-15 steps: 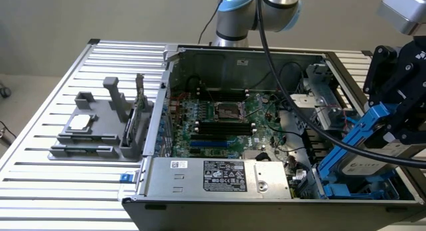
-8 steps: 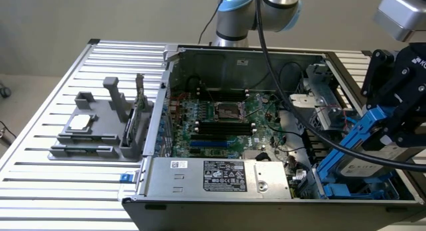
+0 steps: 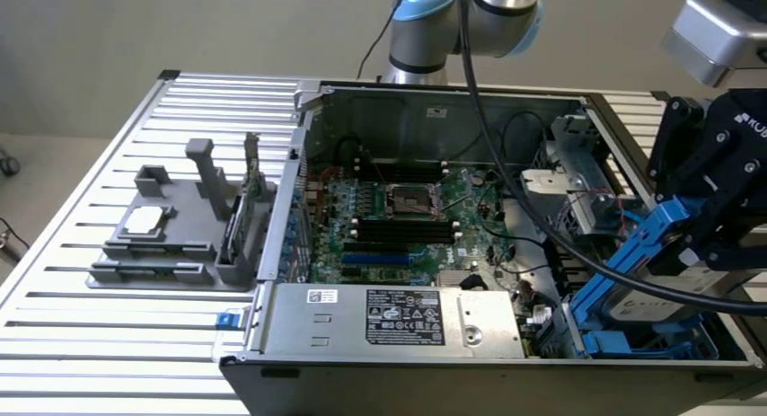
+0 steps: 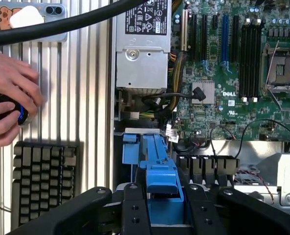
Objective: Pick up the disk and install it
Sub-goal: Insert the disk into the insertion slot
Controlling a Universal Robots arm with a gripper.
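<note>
The disk point(image 3: 656, 301), a silver-grey drive in a blue carrier point(image 3: 633, 247), hangs tilted over the blue drive bay point(image 3: 599, 337) at the front corner of the open computer case, on the exterior view's right. My black gripper point(image 3: 707, 241) is shut on its upper end. In the wrist view the two black fingers point(image 4: 133, 211) clamp the blue carrier point(image 4: 157, 164) from both sides, the gripper point(image 4: 165, 215) centred on it. The carrier's lower end reaches down into the case beside the power supply.
The motherboard point(image 3: 408, 216) fills the case floor, with the grey power-supply box point(image 3: 396, 315) along its front edge. A thick black cable point(image 3: 563, 236) crosses the case. A grey fixture point(image 3: 180, 227) holding a processor chip point(image 3: 144, 220) stands on the slatted table. A person's hand point(image 4: 10, 90), keyboard point(image 4: 44, 178) and phone point(image 4: 32, 19) lie beside the case.
</note>
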